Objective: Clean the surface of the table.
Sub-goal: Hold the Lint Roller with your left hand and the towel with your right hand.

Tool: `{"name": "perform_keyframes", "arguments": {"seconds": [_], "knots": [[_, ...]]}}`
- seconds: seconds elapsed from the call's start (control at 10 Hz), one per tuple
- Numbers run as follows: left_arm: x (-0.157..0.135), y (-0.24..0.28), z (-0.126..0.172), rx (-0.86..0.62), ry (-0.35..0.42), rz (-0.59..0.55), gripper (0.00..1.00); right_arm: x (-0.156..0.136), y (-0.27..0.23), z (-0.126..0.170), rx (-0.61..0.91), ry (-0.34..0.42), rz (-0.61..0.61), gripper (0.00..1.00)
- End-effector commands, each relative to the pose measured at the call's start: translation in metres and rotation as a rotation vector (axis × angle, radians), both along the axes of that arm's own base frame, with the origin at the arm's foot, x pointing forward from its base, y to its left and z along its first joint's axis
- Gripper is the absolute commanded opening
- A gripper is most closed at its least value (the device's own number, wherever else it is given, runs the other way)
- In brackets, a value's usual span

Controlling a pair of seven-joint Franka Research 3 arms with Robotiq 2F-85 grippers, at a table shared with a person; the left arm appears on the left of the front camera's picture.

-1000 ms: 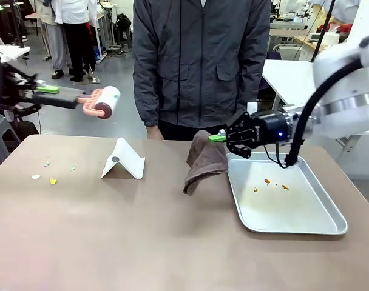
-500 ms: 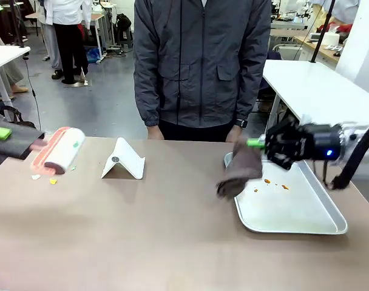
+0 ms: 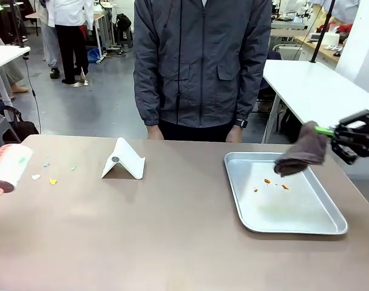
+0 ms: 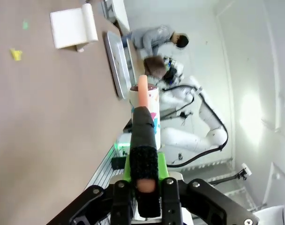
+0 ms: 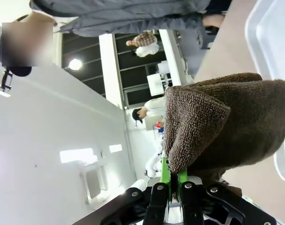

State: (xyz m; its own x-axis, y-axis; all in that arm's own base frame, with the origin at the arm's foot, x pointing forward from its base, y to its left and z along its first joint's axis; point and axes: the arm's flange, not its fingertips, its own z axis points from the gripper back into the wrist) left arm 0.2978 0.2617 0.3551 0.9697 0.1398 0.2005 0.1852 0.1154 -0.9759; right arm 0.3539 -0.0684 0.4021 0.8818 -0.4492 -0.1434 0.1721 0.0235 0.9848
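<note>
- Table: taupe-brown top, runs the full width of the front view, person in a grey jacket standing at the far side, middle
- Left gripper: jaws pinching the black handle of a lint roller; handle sits between the green pads in the left wrist view
- Lint roller is at the table's left edge, white drum tilted with the pink end low; cannot tell if it touches the top
- Scraps: small white, yellow, blue and green bits on the table just right of the roller
- White folded stand: tent-shaped, upright on the table, left of centre, towards the far side, apart from the scraps
- Tray: shallow silver metal, flat on the right part of the table, a few orange crumbs in its far half
- Right gripper: at the right edge of the scene, jaws clamped on a brown cloth
- Cloth hangs bunched from the green pads over the tray's far right corner; contact with the tray cannot be told
</note>
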Motion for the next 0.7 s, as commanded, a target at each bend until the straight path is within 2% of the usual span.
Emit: {"name": "perform_keyframes", "arguments": {"seconds": [0.0,0.2,0.3,0.4,0.5,0.6], "knots": [[-0.005,0.024,-0.007,-0.102,-0.027,0.098,0.07,-0.076,0.002,-0.052,0.023,-0.07,0.021,0.0],[-0.009,0.029,-0.021,-0.137,-0.012,0.103,0.07,-0.08,-0.002,-0.069,0.042,-0.11,-0.006,0.0],[0.0,0.019,-0.021,-0.139,0.013,0.131,0.07,-0.083,-0.001,-0.07,0.039,-0.116,-0.028,0.0],[-0.017,0.032,-0.023,-0.106,0.024,0.118,0.07,-0.084,0.004,-0.071,-0.007,-0.174,-0.03,0.0],[-0.017,0.032,-0.023,-0.106,0.024,0.118,0.07,-0.019,-0.049,-0.062,0.033,-0.071,-0.021,0.0],[-0.017,0.032,-0.023,-0.106,0.024,0.118,0.07,-0.019,-0.049,-0.062,0.033,-0.071,-0.021,0.0]]}}
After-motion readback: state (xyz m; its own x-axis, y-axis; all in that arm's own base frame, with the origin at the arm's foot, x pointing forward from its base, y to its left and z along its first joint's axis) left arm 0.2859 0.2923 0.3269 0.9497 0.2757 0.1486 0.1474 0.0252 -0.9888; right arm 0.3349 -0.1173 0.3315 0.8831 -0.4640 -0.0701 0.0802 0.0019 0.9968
